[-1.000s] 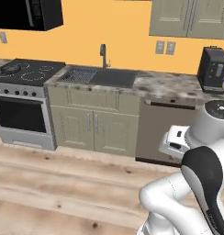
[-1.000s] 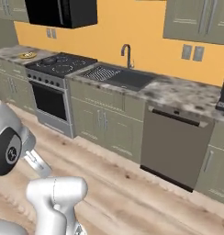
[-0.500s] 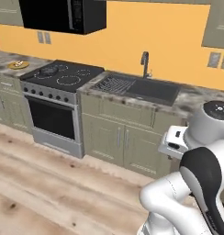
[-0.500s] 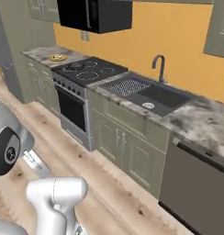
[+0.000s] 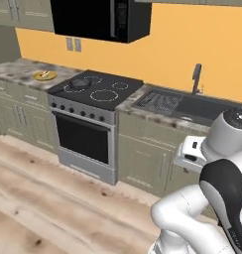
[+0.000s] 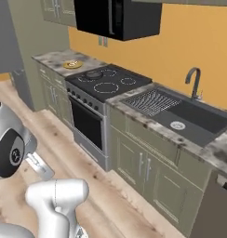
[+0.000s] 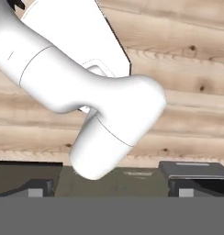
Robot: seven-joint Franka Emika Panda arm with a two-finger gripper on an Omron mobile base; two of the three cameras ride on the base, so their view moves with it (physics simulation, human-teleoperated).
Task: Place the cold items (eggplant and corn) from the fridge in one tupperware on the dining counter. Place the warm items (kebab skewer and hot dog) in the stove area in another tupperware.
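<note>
we saw the fingers (image 7: 112, 181) spread wide and empty at the bottom of the hand view, over wooden floor (image 7: 192, 69). a plate (image 5: 45, 75) sat on the counter (image 5: 19, 69), upper left, beside the stove (image 5: 95, 89).

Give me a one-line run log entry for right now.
gripper: open, empty, over wood floor | stove: ahead | plate: on counter left of stove | sink: right of stove

stove (image 5: 95, 92): 1
burners (image 5: 104, 95): 4
microwave (image 5: 100, 19): 1
sink (image 6: 190, 118): 1
faucet (image 6: 195, 82): 1
plate (image 5: 45, 75): 1
</note>
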